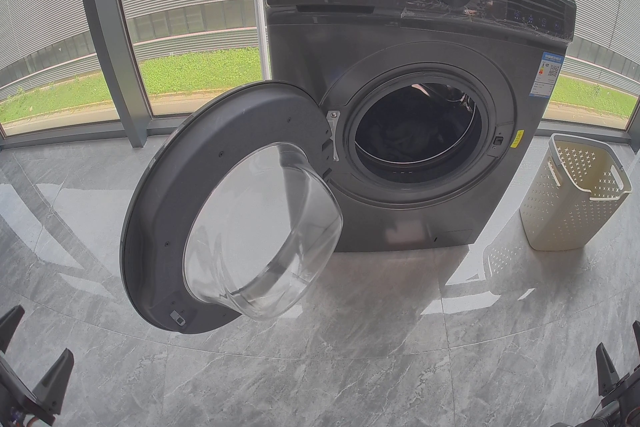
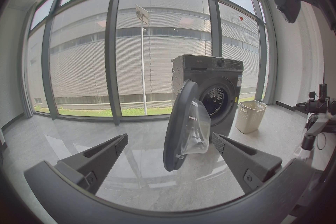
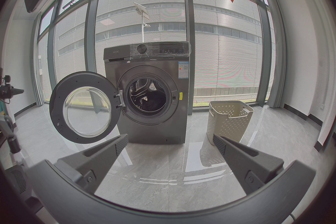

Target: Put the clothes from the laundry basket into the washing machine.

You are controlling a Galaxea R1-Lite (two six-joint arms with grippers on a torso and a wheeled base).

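Front-loading washing machine (image 1: 413, 115) standing on a grey tiled floor (image 1: 373, 341), its round drum mouth facing the robot and its door (image 1: 227, 208), hinged on the robot's left, swung fully open with the glass bowl toward the viewer. A dark heap of clothes (image 3: 152, 100) lies inside the drum, while the cream laundry basket (image 1: 573, 191) stands upright, mouth up, just beside the machine on the robot's right. The left gripper (image 2: 168, 137) and right gripper (image 3: 170, 137) hang low, well apart from machine and basket, each with fingers spread wide.
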